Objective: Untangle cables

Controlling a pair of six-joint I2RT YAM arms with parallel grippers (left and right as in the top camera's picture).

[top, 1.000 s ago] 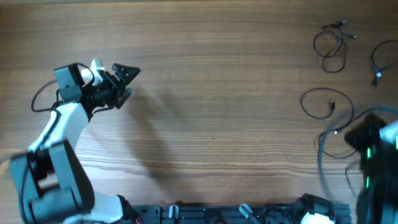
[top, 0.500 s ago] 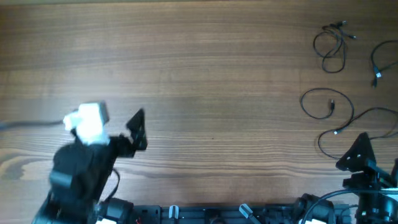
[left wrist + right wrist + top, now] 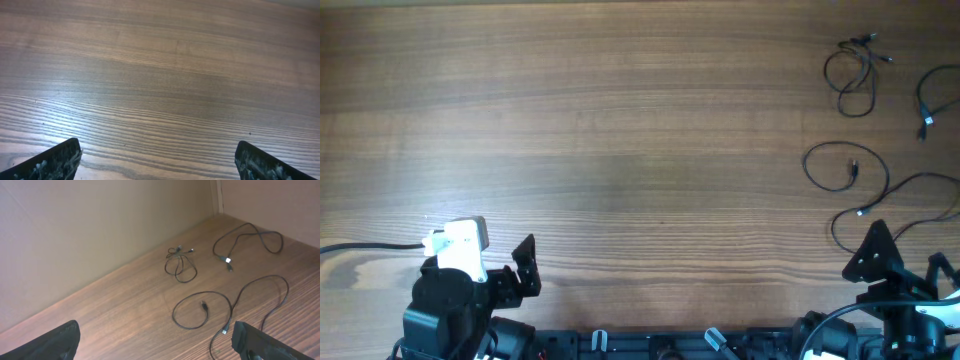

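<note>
- Left tool (image 3: 525, 268) (image 3: 157, 162), at 7 o'clock on the bench (image 3: 640, 150): fingers spread wide, holding nothing, over bare wood.
- Right tool (image 3: 873, 255) (image 3: 155, 342), at 5 o'clock: also wide open and holding nothing.
- The cables (image 3: 861, 211) lie separately between 2 and 3 o'clock. A long strand (image 3: 226, 329) is just ahead of the right tool, with a single loop (image 3: 853, 167) (image 3: 203, 305) beyond it. A curved lead (image 3: 925, 120) (image 3: 227, 260) is at the right edge, and a small knotted bundle (image 3: 865, 62) (image 3: 176, 260) is farthest.

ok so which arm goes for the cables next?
Right. The cables all lie at the right end of the table, just ahead of the open right claw, and its wrist view shows them. The left claw sits at the opposite end, seeing only wood.
</note>
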